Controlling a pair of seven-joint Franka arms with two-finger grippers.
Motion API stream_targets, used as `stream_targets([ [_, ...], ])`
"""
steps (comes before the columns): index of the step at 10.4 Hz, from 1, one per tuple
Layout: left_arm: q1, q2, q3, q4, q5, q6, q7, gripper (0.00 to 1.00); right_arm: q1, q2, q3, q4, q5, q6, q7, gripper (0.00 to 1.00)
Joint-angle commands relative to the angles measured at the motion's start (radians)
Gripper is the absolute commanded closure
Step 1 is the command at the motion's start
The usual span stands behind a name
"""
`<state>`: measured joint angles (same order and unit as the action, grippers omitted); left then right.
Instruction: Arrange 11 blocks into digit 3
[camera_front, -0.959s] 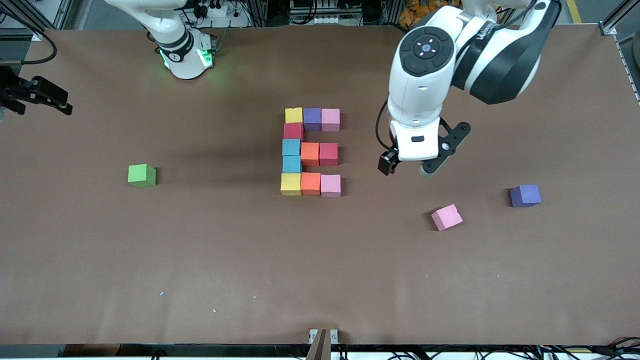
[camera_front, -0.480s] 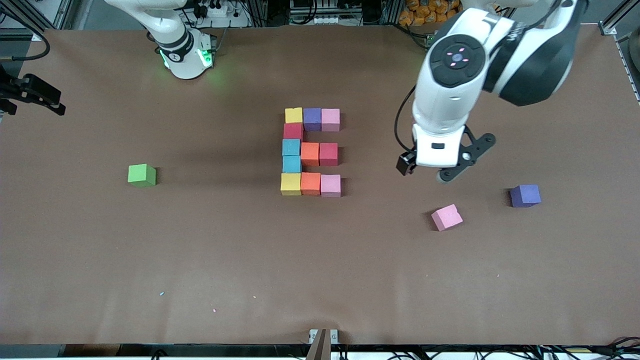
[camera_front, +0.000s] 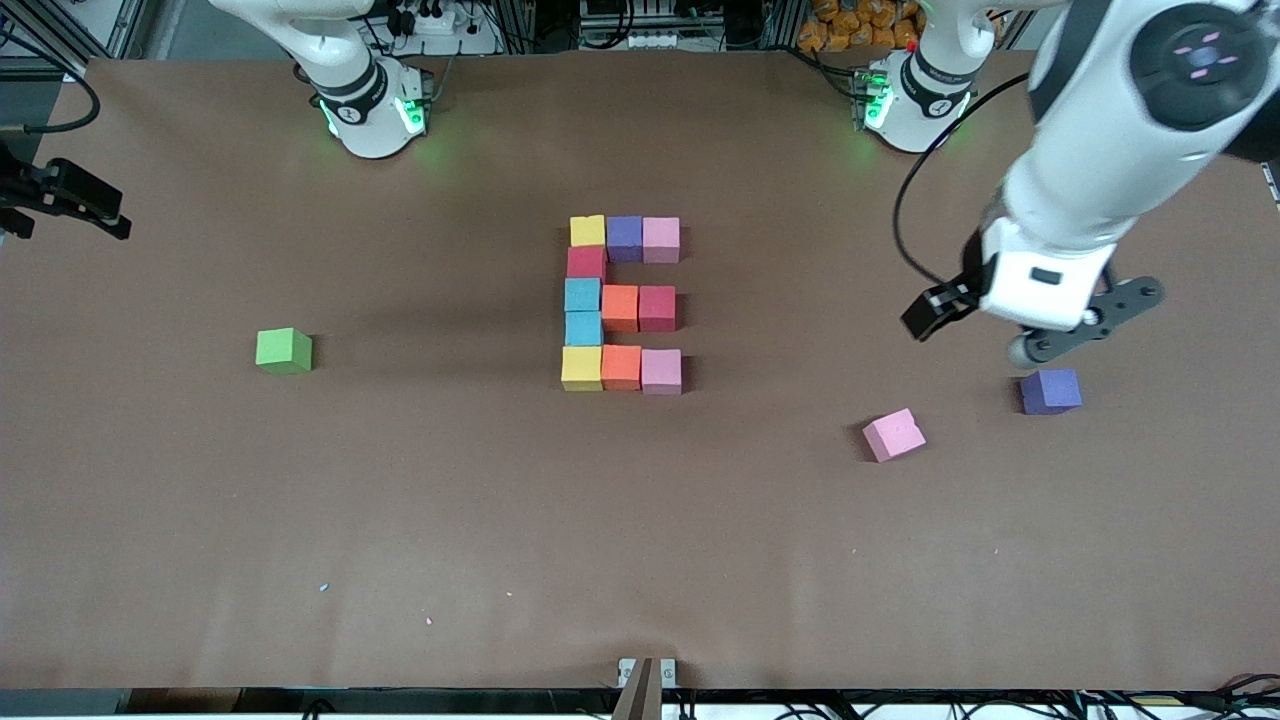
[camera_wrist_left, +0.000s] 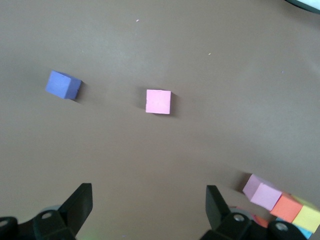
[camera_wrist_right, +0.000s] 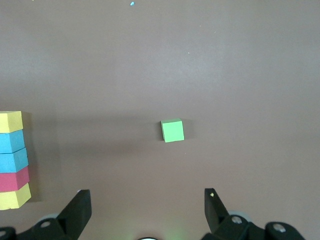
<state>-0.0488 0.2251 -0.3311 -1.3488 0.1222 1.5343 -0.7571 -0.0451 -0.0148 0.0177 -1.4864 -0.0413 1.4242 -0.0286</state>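
Swinging away from the finished eleven blocks (camera_front: 622, 303) mid-counter, the left claw (camera_front: 985, 330) is now hanging wide open and empty over bare counter (camera_front: 640, 520) by the loose purple cube (camera_front: 1050, 391), while the right claw (camera_wrist_right: 147, 212) is waiting, open and empty, suggesting the digit is done.

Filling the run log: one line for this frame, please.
left gripper: open, empty, over table by loose purple block | right gripper: open, waiting at table edge | digit of blocks: formed | loose pink block, green cube: apart
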Motion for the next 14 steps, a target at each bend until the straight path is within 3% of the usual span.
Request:
stream_targets([
  [1, 0.000, -0.073, 0.082, -0.033, -0.068, -0.031, 0.180, 0.00, 0.008, 0.012, -0.007, 0.029, -0.008, -0.011, -0.011, 0.00],
  [6, 0.006, -0.186, 0.145, -0.148, -0.076, -0.062, 0.392, 0.00, 0.010, 0.007, -0.010, 0.031, -0.003, -0.014, -0.010, 0.00],
  [14, 0.035, -0.271, 0.187, -0.216, -0.096, -0.071, 0.556, 0.00, 0.008, 0.006, -0.012, 0.029, 0.000, -0.016, -0.021, 0.00],
])
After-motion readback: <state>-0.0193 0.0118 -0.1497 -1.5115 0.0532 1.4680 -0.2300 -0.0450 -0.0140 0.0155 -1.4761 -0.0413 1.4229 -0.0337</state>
